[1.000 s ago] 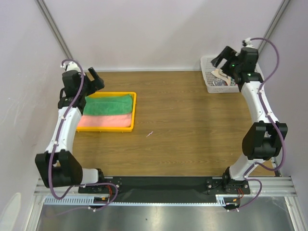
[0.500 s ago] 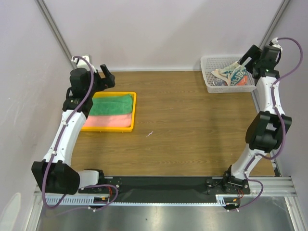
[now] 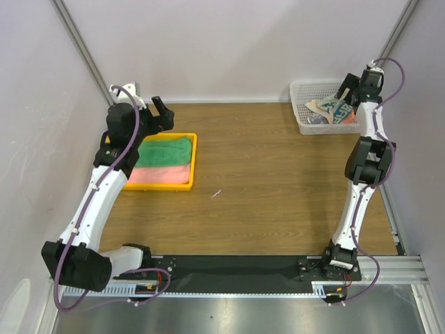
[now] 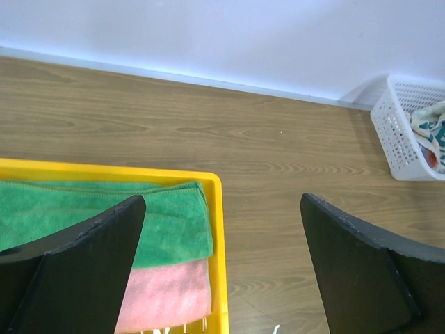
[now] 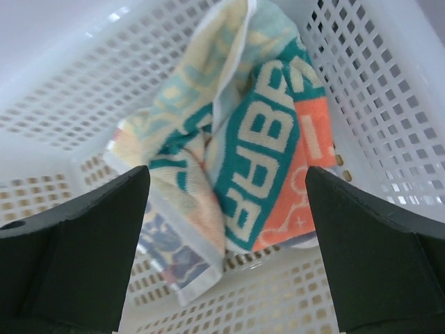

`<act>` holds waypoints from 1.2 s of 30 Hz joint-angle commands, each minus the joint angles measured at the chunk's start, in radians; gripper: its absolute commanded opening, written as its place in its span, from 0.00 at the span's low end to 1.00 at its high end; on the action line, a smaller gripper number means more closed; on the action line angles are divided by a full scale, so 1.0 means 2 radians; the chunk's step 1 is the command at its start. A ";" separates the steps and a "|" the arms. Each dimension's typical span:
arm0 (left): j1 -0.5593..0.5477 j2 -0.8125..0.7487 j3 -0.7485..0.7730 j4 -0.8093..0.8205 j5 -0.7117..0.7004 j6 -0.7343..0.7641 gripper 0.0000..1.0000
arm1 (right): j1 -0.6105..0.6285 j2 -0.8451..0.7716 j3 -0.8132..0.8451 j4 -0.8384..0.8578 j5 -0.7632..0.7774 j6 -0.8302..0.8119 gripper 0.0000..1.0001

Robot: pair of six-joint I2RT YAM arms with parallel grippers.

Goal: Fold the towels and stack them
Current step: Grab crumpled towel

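Observation:
A green towel (image 3: 161, 150) lies folded on a salmon-pink towel (image 3: 160, 175) in the yellow tray (image 3: 194, 161) at the left. My left gripper (image 3: 163, 115) hovers open above the tray's far right corner, holding nothing. Its wrist view shows the green towel (image 4: 167, 223), the pink towel (image 4: 170, 296) and the tray's rim (image 4: 217, 264) between the wide jaws of the left gripper (image 4: 222, 202). The white-and-teal patterned towel (image 5: 257, 153) lies crumpled in the white mesh basket (image 5: 375, 90). My right gripper (image 5: 226, 174) stands open just above it, apart from the cloth.
The basket (image 3: 303, 118) stands at the table's far right corner by the back wall, with the right gripper (image 3: 348, 89) over its right half. Bare wooden tabletop (image 3: 264, 174) stretches between tray and basket. Walls close in at the back and on both sides.
The left gripper has shifted a little to the right. The right arm has straightened up and its gripper has shifted toward the basket's right side. Both stayed open.

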 commanded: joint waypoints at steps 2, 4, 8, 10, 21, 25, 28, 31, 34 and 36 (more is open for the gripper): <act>-0.009 -0.025 -0.009 -0.009 -0.029 -0.028 1.00 | 0.008 0.031 0.036 0.032 0.027 -0.047 1.00; -0.016 -0.026 -0.009 -0.012 -0.038 -0.030 1.00 | 0.009 0.043 0.036 0.049 0.035 -0.058 1.00; -0.028 -0.022 -0.009 -0.016 -0.051 -0.038 1.00 | 0.009 0.074 0.041 0.053 0.041 -0.060 1.00; -0.032 -0.018 -0.009 -0.016 -0.055 -0.042 1.00 | 0.009 0.087 0.041 0.054 0.044 -0.060 1.00; -0.039 0.013 0.013 -0.038 -0.062 -0.057 1.00 | 0.006 0.106 0.047 0.054 0.044 -0.063 0.72; -0.041 0.016 0.020 -0.040 -0.065 -0.056 1.00 | 0.000 0.110 0.067 0.058 0.031 -0.062 0.40; -0.041 0.021 0.040 -0.055 -0.072 -0.045 1.00 | -0.001 0.097 0.092 0.047 0.021 -0.057 0.05; -0.041 0.026 0.064 -0.060 -0.072 -0.022 1.00 | 0.000 0.074 0.111 0.038 0.006 -0.058 0.00; -0.041 0.036 0.092 -0.066 -0.066 -0.005 1.00 | 0.000 0.030 0.126 0.034 -0.001 -0.055 0.00; -0.041 0.043 0.107 -0.066 -0.060 -0.002 1.00 | 0.002 -0.011 0.134 0.036 -0.019 -0.046 0.00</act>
